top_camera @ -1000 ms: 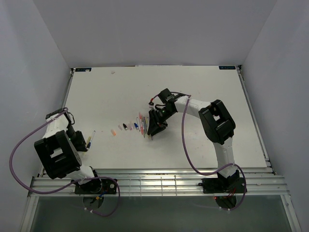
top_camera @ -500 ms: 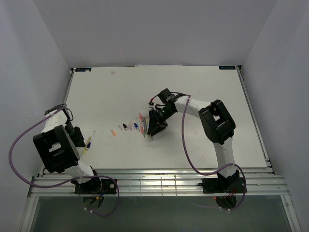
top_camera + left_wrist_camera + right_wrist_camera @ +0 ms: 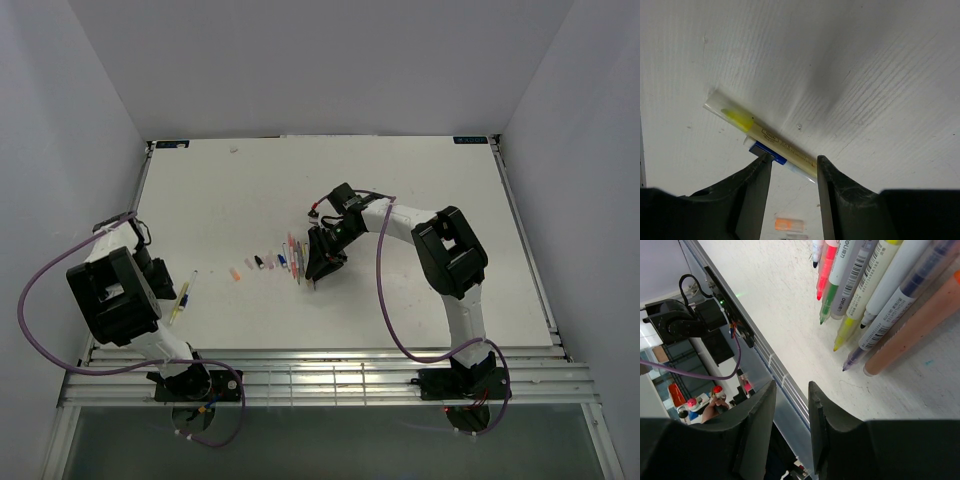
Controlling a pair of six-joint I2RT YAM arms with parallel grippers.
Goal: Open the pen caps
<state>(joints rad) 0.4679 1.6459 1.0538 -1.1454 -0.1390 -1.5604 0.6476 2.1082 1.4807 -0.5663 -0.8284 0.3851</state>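
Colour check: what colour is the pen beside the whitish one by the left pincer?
Yellow plastic stick pen; left wrist view.

My left arm [image 3: 112,300] sits folded back over its base, the left gripper [image 3: 792,170] pointing down, jaws parted and empty. My right arm [image 3: 450,250] reaches inward, the right gripper [image 3: 791,400] low, jaws slightly apart, gripping nothing.

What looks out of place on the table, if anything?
One yellow pen and a whitish pen with a blue part lie side by side close to the left gripper, far from the other pens and the caps, which are lined up mid-table by the right gripper. Nothing looks spilled or broken.
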